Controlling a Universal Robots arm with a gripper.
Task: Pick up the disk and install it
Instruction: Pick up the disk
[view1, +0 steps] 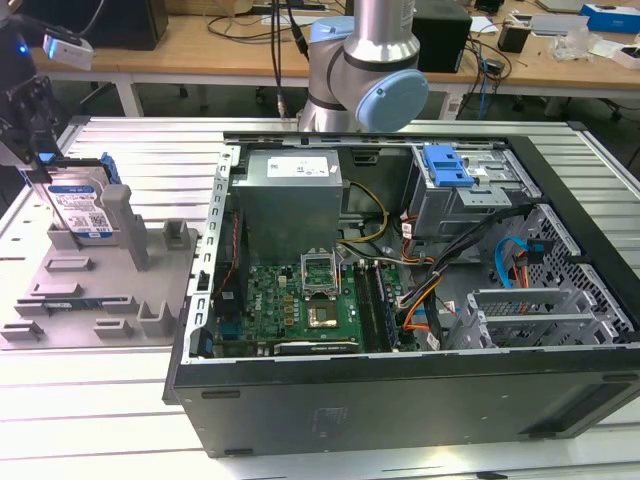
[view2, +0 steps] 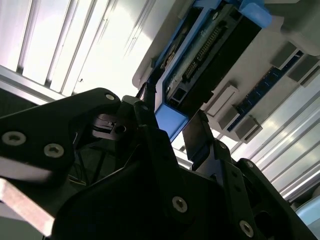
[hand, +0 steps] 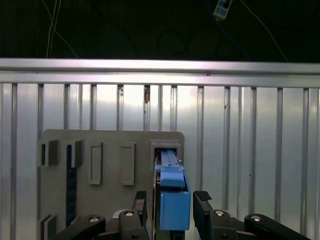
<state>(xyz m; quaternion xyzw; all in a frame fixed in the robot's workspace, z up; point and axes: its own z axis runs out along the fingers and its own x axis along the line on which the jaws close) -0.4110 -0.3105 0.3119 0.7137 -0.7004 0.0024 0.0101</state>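
Black fingers (hand: 202, 201) of the gripper (hand: 171, 199) stand on either side of the disk (hand: 174, 207) in the first wrist view. The jaws are parted just wider than its blue bracket, with a thin gap on each side, so I judge nothing is gripped. The disk stands on edge in a slot of the grey holder (view1: 100, 290), its broad faces toward the fingers and its thin edge up between them. In the exterior view it sits at nine o'clock from the open computer case (view1: 400, 395), with the gripper at eleven o'clock, at its upper left.
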